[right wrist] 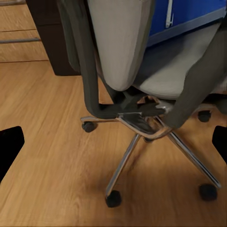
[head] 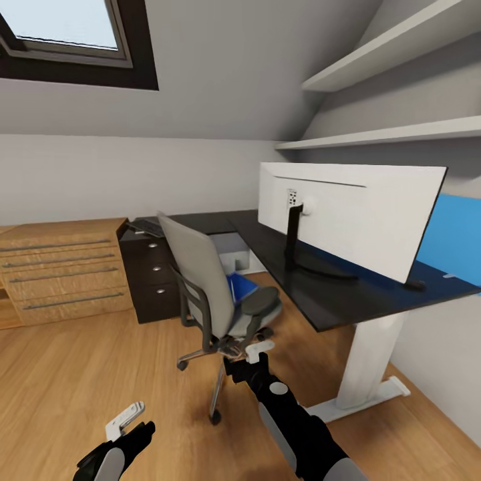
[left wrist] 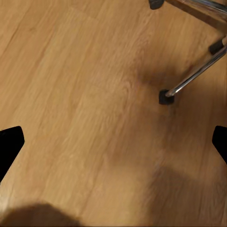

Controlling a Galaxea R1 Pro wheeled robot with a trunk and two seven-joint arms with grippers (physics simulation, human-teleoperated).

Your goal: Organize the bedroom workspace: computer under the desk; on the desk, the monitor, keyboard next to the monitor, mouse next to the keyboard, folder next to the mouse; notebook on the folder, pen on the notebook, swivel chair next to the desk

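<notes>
Head view – room: sloped grey ceiling with a skylight (head: pixel 67 27), light wood floor (head: pixel 80 374), white wall shelves (head: pixel 401 133).
Desk (head: pixel 347 300): long, glossy black top on a white leg, blue back panel (head: pixel 457 234) along the wall side.
Dresser (head: pixel 63 270): light wood, against the far wall, just beside a black drawer unit (head: pixel 150 280) at the desk's far end.
Monitor (head: pixel 354 217): upright on the desk, white back toward the camera, on a thin black stand.
Chair (head: pixel 214 294): grey, black armrests, chrome star base on casters – standing on the floor close to the desk's edge, back toward the camera.
Computer (head: pixel 230 248): light grey box, partly visible under the desk beyond the chair.
Folder (head: pixel 242 286): blue, lying on the chair seat; in the right wrist view a thin pale stick rests on it – too small to identify.
Keyboard (head: pixel 147 228): dark, on the black drawer unit's top.
Right claw (head: pixel 257 352): held low just behind the chair's base, fingers (right wrist: pixel 10 142) spread apart, nothing between them.
Left claw (head: pixel 127 422): low over bare floor, well apart from the chair, fingers (left wrist: pixel 9 142) spread apart, nothing held.
</notes>
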